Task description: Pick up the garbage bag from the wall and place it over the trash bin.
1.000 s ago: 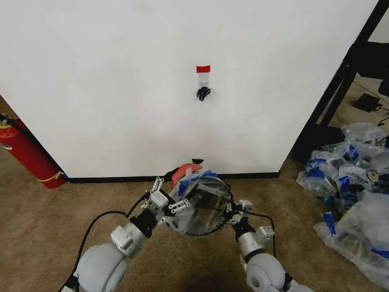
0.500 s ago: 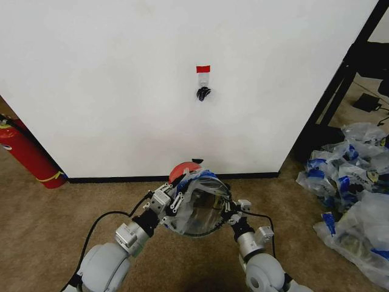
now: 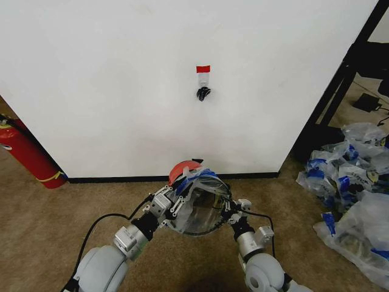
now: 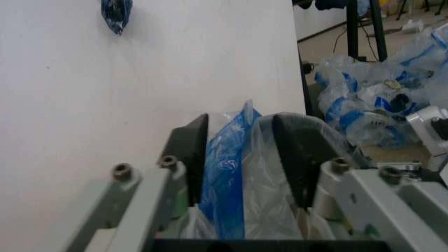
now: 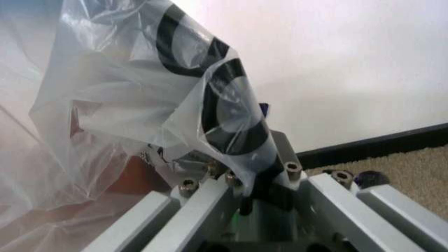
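I have the garbage bag stretched over the trash bin, just in front of the wall. The right gripper pinches 1 side of it, and the left gripper is partly open around the other. My worry: this thin plastic could tear or slip off the rim if 1 side releases early.

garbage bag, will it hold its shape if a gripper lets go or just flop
Probably flops: the garbage bag is thin film, wrinkling between the left gripper and right gripper. Likely very light and slippery, so it may slide off the trash bin.
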`<state>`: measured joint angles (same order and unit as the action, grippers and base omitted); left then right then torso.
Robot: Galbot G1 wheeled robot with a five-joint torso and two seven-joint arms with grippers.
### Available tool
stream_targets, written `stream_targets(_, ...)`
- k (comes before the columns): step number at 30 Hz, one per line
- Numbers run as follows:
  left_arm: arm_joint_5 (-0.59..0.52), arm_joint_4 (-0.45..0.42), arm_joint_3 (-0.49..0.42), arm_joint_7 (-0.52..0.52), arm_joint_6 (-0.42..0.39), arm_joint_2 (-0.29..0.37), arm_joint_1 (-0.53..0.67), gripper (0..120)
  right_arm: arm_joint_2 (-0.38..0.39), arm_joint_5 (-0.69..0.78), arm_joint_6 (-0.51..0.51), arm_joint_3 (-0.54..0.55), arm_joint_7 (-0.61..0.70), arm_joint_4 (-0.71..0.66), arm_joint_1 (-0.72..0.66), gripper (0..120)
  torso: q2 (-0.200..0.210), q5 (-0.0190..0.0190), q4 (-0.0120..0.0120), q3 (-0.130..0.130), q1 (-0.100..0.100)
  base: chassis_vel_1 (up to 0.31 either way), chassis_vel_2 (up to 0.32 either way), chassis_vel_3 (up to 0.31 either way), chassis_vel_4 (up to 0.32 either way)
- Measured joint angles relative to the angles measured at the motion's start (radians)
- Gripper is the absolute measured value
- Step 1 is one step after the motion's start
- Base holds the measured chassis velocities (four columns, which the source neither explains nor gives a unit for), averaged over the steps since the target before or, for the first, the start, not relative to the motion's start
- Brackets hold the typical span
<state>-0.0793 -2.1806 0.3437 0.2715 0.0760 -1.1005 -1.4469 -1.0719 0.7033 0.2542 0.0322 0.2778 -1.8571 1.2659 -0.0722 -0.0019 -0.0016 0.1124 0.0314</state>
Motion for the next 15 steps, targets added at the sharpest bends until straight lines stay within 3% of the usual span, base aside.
stream_targets(6,0.021,0.013,0.009,-0.017,0.001,-0.003,0.0,65,0.0,-0.005,0.005,-0.002,0.0,-0.012,0.008,0,0.0,0.0,0.0,0.0,0.0,0.0,0.0,0.0,0.0)
stream_targets(15,0.018,0.004,0.017,-0.046,0.001,-0.005,-0.01,31,0.0,-0.012,0.008,-0.003,-0.001,-0.02,0.016,0,0.0,0.0,0.0,0.0,0.0,0.0,0.0,0.0,0.0)
